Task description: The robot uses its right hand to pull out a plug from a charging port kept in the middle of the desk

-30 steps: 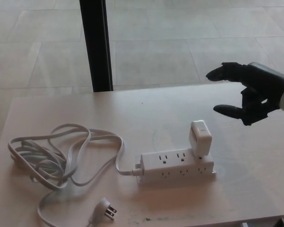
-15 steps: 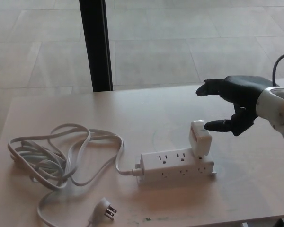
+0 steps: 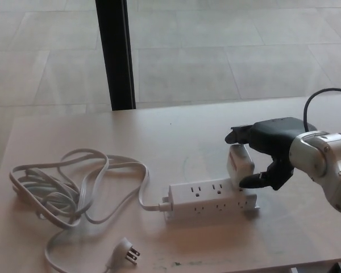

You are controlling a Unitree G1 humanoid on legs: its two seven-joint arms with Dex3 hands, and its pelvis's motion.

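No brand, label or writing is showing up readable anywhere here: the white power strip (image 3: 212, 198) is presenting only its blank outlet faces, and the white plug (image 3: 239, 162), a blocky adapter, is showing plain sides too. That plug is sitting in the right end of the power strip, standing up out of it, near the middle of the pale counter (image 3: 176, 131).

The right robot hand (image 3: 267, 149) is reaching in from the right edge of the picture, black fingers spread around the plug. One finger (image 3: 238, 135) is arching over the top of the plug, another is curling in at its right side down by the strip. The robot hand is looking fairly wide, wrapping around the plug, but whether it is actually gripping or only touching is something the view is not settling. A black cable is looping up behind the white wrist (image 3: 324, 162).

To the left, the strip's white cord (image 3: 74, 187) is lying in loose coils across the counter, well apart from the robot hand. Its own pronged end (image 3: 127, 250) is resting unplugged near the front edge of the counter. Behind the counter, a dark upright post (image 3: 115, 54) is standing against a tiled floor (image 3: 216, 51). Nothing is sitting between the robot hand and the plug. The left robot hand is not showing in this view.
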